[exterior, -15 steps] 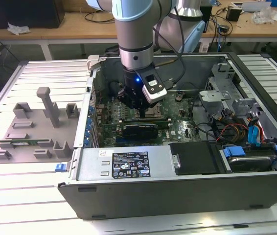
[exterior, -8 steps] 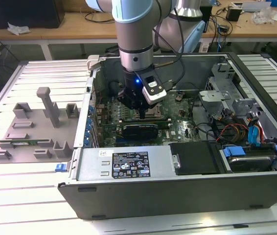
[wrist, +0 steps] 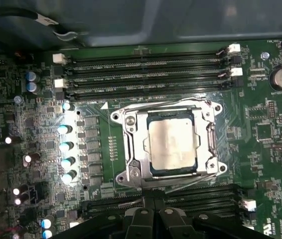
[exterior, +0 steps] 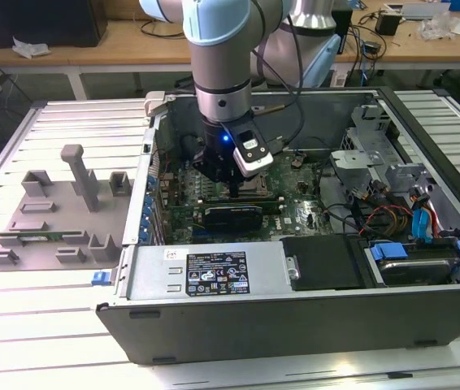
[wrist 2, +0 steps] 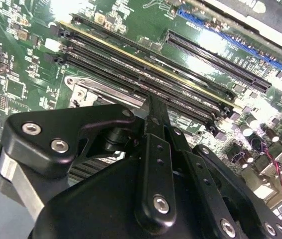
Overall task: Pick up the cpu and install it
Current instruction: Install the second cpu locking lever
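The gripper (exterior: 238, 191) hangs low inside the open computer case (exterior: 214, 325), its two black fingers (wrist 2: 153, 117) pressed together with nothing between them, tips pointing down at the motherboard (wrist: 270, 134). In the second wrist view the closed tips sit just over the long memory slots (wrist 2: 146, 69) next to the socket. The cpu (wrist: 173, 146) lies flat in the metal socket frame (wrist: 131, 149) at the middle of the board, silver top up and square to the frame, free of the fingers. In the first wrist view, rows of memory slots run along both sides of the socket, and a line of small capacitors (wrist: 66, 149) stands beside it.

Outward from the arm (exterior: 226, 73), the case lies on its side with the panel off. Inside it, toward the exterior view's right, are drive cages (exterior: 376, 146), bundled cables (exterior: 376, 219) and blue connectors (exterior: 392, 252). A silver metal part with a black label (exterior: 214, 274) runs along its near edge. The case rests on a slatted pale metal bench (exterior: 35, 317). Near the bench's edge on the exterior view's left sits a grey plastic fixture tray (exterior: 59, 211) with upright blocks, well apart from the gripper. Behind the bench stands a wooden desk (exterior: 116, 50) with scattered small items and cables.
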Robot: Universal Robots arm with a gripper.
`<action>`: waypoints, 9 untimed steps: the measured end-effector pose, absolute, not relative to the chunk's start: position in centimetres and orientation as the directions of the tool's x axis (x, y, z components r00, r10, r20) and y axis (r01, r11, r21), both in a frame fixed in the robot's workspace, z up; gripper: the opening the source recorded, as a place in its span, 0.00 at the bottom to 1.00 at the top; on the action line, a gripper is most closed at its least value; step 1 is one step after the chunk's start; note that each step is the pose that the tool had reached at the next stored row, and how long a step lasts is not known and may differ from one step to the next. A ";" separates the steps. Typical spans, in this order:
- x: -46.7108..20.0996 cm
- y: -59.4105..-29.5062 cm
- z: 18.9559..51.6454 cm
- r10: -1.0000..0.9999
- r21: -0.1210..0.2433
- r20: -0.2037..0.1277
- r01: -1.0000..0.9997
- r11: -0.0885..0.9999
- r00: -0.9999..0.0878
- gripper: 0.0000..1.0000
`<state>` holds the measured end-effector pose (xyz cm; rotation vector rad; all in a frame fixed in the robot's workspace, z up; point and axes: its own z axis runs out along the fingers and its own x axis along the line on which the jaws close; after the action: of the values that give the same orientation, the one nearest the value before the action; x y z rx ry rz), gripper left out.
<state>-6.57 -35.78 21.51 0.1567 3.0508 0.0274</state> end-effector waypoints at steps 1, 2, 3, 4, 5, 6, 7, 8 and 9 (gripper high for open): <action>-6.7 -35.8 21.4 0.104 0.033 -0.084 0.101 0.994 -0.991 0.11; -6.7 -35.9 21.4 0.103 0.041 -0.084 0.100 0.994 -0.991 0.11; -6.8 -36.0 21.3 0.103 0.049 -0.083 0.099 0.994 -0.991 0.11; -6.8 -36.1 21.3 0.103 0.059 -0.082 0.099 0.993 -0.991 0.11; -6.8 -36.3 21.2 0.103 0.075 -0.080 0.097 0.992 -0.991 0.11; -7.0 -36.7 21.2 0.102 0.092 -0.078 0.095 0.991 -0.992 0.11; -7.1 -36.9 21.2 0.101 0.098 -0.078 0.093 0.991 -0.992 0.11; -7.1 -37.1 21.1 0.100 0.105 -0.077 0.091 0.990 -0.992 0.11; -7.2 -37.2 21.1 0.098 0.110 -0.076 0.089 0.990 -0.992 0.11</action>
<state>-7.22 -37.17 21.09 0.1436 3.0522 0.1630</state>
